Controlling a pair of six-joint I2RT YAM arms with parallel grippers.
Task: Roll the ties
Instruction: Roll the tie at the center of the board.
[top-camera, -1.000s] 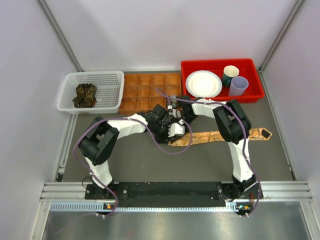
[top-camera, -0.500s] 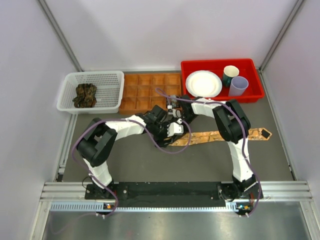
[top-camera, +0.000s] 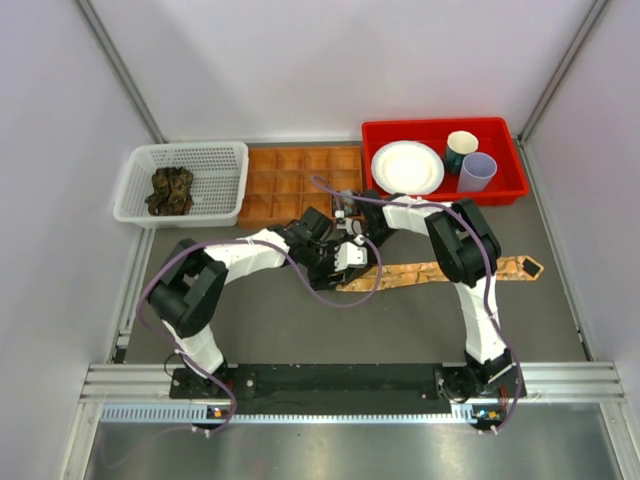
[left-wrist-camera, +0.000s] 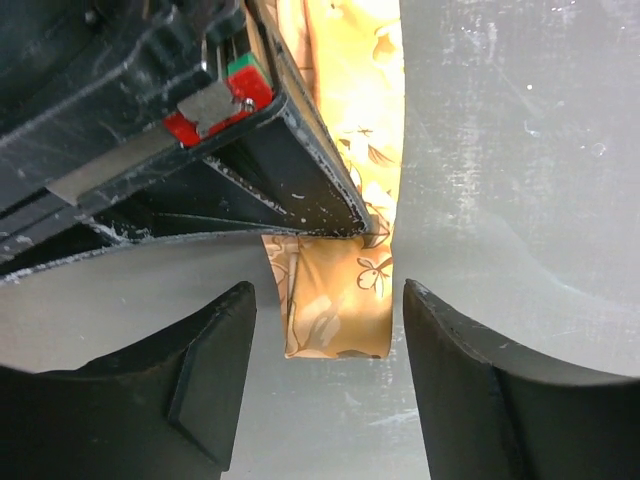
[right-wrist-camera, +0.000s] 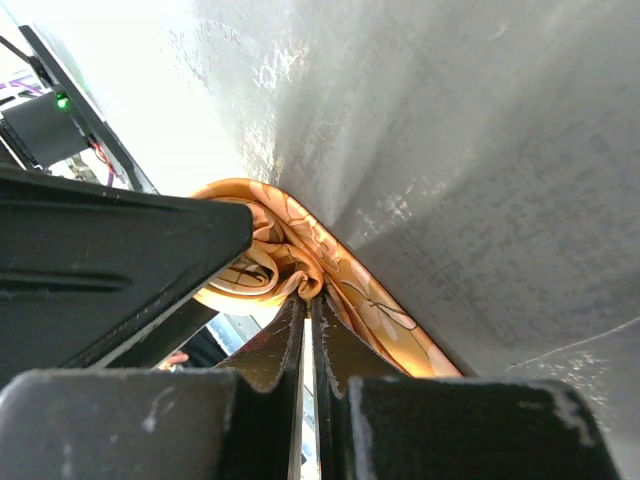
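Note:
The tan-orange tie (top-camera: 412, 272) lies across the table, its wide pointed end at the right. My right gripper (top-camera: 362, 240) is shut on a bunched fold of its narrow left end; in the right wrist view the fingertips (right-wrist-camera: 322, 318) pinch the curled fabric (right-wrist-camera: 262, 262). My left gripper (top-camera: 346, 260) is open right beside it. In the left wrist view the tie's folded end (left-wrist-camera: 335, 310) hangs between my open left fingers (left-wrist-camera: 215, 370), just ahead of them and untouched. The dark green-brown ties (top-camera: 170, 190) lie bundled in the white basket (top-camera: 185, 148).
The brown compartment tray (top-camera: 300, 185) sits just behind both grippers. A red bin (top-camera: 440, 125) at the back right holds a white plate (top-camera: 407, 167) and two cups (top-camera: 461, 150). The two grippers crowd each other at mid-table.
My left arm's elbow has swung slightly left and its gripper has risen a little. The right gripper keeps its hold in place.

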